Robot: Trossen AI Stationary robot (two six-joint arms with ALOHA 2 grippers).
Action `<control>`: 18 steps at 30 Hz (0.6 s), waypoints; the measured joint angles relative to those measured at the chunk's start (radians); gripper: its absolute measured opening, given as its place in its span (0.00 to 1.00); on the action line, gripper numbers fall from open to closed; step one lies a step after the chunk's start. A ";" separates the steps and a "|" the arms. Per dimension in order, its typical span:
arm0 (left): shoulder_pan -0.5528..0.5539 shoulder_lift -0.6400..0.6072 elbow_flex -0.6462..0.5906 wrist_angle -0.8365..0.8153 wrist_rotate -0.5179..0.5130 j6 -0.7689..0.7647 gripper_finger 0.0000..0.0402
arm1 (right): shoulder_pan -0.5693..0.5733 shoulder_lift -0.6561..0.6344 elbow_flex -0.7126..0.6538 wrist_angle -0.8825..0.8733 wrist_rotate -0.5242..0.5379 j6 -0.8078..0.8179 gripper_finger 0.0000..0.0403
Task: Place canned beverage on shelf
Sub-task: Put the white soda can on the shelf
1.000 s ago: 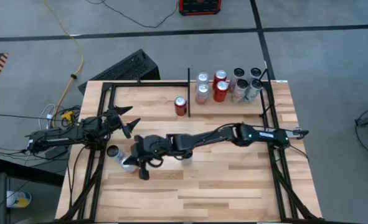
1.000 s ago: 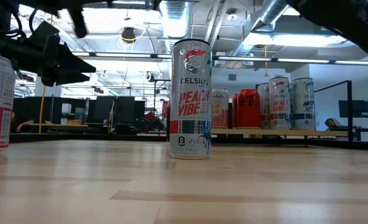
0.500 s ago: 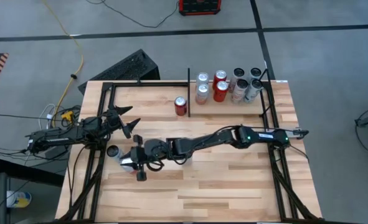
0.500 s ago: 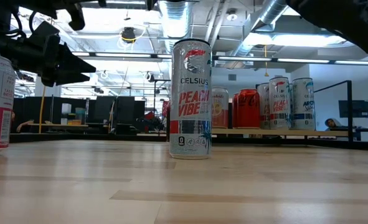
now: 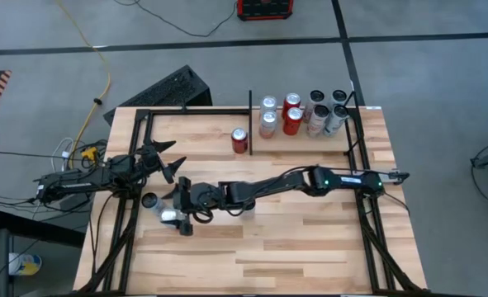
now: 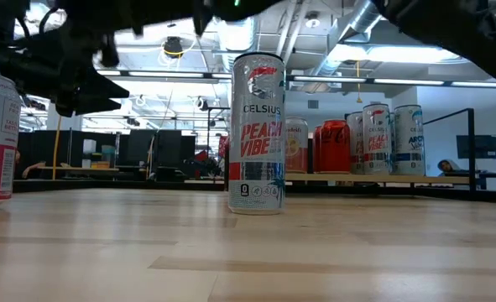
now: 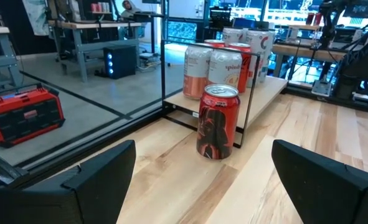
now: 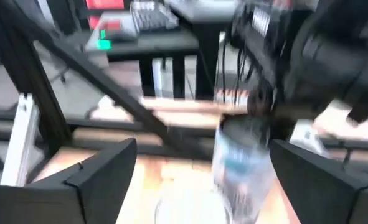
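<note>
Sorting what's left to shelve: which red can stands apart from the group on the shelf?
The dark red can, alone on the table outside the black divider bar; the other red cans stand among the shelved group.

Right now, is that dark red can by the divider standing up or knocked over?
Upright. The red can stands on its base, top facing up, on the table.
</note>
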 joint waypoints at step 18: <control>0.000 0.000 0.000 0.000 0.000 0.000 0.90 | -0.002 0.067 0.000 0.057 -0.016 -0.056 0.93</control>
